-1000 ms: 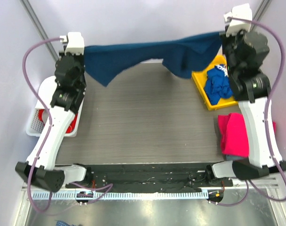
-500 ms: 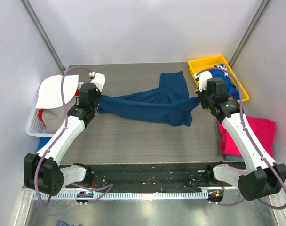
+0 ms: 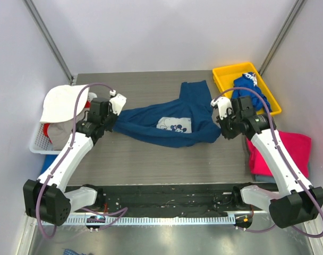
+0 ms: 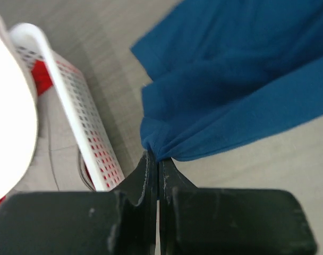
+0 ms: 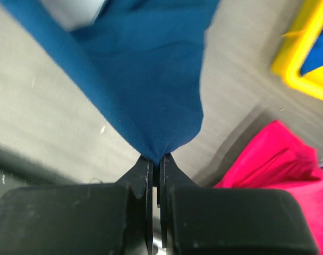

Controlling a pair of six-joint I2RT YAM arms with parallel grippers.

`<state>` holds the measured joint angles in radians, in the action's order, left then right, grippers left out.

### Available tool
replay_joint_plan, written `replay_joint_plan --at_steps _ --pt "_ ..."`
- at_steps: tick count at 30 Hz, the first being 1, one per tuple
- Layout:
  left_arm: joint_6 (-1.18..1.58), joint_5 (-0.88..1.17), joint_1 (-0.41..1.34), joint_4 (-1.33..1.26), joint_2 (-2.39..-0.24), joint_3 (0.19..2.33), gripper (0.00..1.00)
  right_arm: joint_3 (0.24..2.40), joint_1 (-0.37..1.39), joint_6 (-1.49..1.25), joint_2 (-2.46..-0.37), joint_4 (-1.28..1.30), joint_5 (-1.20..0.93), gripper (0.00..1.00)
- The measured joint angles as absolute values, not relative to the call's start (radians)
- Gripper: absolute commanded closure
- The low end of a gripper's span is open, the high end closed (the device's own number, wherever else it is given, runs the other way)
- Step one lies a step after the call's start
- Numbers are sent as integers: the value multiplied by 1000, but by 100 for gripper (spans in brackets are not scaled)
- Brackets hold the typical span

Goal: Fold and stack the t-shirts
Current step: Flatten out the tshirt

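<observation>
The navy t-shirt (image 3: 172, 119) lies stretched across the middle of the table, its white mouse print (image 3: 173, 124) facing up and a sleeve or flap reaching toward the back. My left gripper (image 3: 115, 121) is shut on the shirt's left end (image 4: 167, 133). At the right end (image 5: 151, 106), my right gripper (image 3: 221, 127) is shut on a pinch of the same cloth. The pink t-shirt (image 3: 270, 151) lies bunched at the right table edge, partly under the right arm. The royal-blue t-shirt (image 3: 250, 87) sits crumpled in the yellow bin (image 3: 228, 74).
A white slotted basket (image 3: 39, 141) with red contents and a white cap-like item (image 3: 60, 103) stands at the left edge, close to my left gripper. The yellow bin is at the back right corner. Grey walls enclose the table.
Both arms came down from holding the navy shirt high at the back. The shirt was laid on the table and pulled toward the front, so the mouse print now faces up.
</observation>
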<state>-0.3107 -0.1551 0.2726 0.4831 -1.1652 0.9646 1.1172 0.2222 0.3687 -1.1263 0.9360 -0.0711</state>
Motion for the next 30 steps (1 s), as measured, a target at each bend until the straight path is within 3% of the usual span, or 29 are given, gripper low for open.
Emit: replay_joint_plan --at_steps 17,18,20,22,24,25,27,28,30 --pt "-538 -36 275 1058 -988 1003 100 970 223 635 -1031 1310 -133 99" --pt "-546 -34 275 1081 -987 997 100 966 223 644 -1026 1318 -133 97" --pt "-559 -31 275 1121 -984 982 97 963 223 659 -1015 1326 -132 78" --pt "-565 -28 275 1149 -978 969 95 959 223 670 -999 1326 -130 67" --pt "-571 -24 275 1168 -966 953 89 949 223 683 -981 1329 -126 65" --pt "-577 -22 275 1177 -959 944 77 944 223 687 -974 1332 -125 62" --pt "-587 -20 275 1192 -950 927 64 936 223 691 -963 1336 -121 53" --pt "-591 -19 275 1198 -947 920 51 936 223 694 -961 1339 -120 50" --pt "-598 -19 276 1215 -942 902 36 936 223 701 -958 1340 -116 49"
